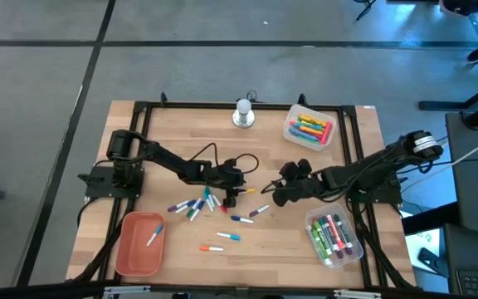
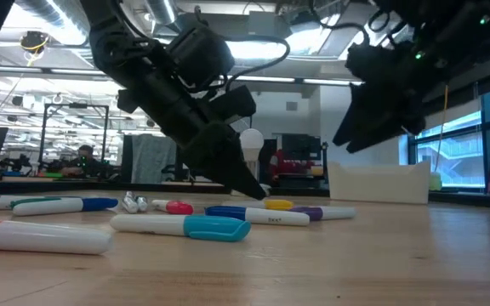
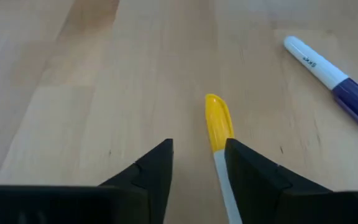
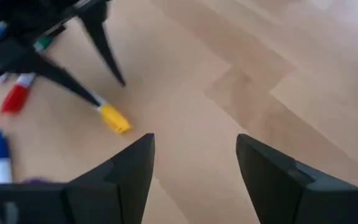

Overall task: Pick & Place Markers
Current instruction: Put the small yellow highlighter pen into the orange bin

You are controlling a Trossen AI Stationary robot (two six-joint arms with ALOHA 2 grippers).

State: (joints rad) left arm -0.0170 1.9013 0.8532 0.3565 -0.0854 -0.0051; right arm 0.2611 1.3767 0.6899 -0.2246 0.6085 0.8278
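Several markers [image 1: 196, 204] lie scattered on the wooden table between the two arms. My left gripper [image 3: 197, 144] is open, slanting down, with its tips at the table. A white marker with a yellow cap [image 3: 218, 121] lies flat between its fingers, close to one of them. My right gripper [image 4: 194, 140] is open and holds nothing. It hovers above the table just right of the left gripper [image 1: 237, 193] and looks down on the same marker [image 4: 114, 118]. My left gripper has one finger [image 3: 247, 171] right against the white barrel [image 3: 224, 180] of the yellow-capped marker, which runs along the fingers and lies flat on the table. I cannot tell whether that finger touches it. The other finger stands clear of it.
A purple-capped marker [image 3: 334, 81] lies just beyond. An orange tray [image 1: 129, 249] at the near left holds one marker. Clear bins of markers stand at the far right [image 1: 309, 127] and near right [image 1: 334, 239]. A silver-white knob [image 1: 243, 114] stands at the far edge.
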